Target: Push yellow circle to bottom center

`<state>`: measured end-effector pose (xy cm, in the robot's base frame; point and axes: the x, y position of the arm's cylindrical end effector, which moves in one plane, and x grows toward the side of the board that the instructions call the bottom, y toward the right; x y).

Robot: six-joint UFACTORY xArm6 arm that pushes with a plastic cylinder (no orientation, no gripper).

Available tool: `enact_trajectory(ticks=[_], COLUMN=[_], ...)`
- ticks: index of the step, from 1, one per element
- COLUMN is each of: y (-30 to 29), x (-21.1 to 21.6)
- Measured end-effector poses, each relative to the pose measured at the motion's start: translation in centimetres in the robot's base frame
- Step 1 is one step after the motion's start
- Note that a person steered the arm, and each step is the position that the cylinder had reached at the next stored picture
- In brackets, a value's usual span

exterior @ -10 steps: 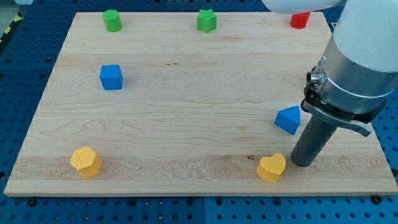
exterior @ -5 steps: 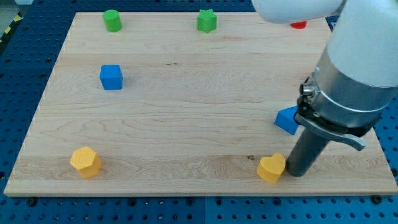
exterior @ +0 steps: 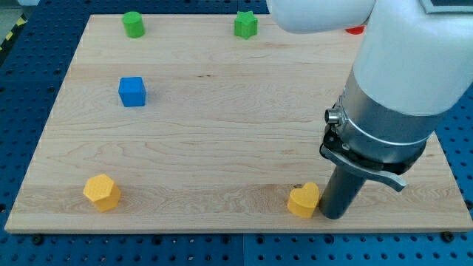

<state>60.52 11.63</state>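
A yellow heart-shaped block (exterior: 304,200) lies near the board's bottom edge, right of centre. My tip (exterior: 332,216) touches its right side, at the bottom of the dark rod. A second yellow block (exterior: 101,192), a rounded hexagon, sits at the view's bottom left, far from the tip. The arm's large grey and white body covers the board's right part.
A blue cube (exterior: 132,91) sits at the upper left. A green round block (exterior: 134,24) and a green star-like block (exterior: 245,24) stand along the top edge. A sliver of a red block (exterior: 357,30) shows at the top right. The wooden board (exterior: 222,133) ends just below the tip.
My tip has moved left along the bottom edge, pushing the yellow heart-shaped block left. The arm now hides the blue triangular block and most of the red block.
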Motion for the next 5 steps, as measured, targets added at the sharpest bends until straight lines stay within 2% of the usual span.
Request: enact_trajectory(ticks=[5], y=[-2.8], x=[-0.8])
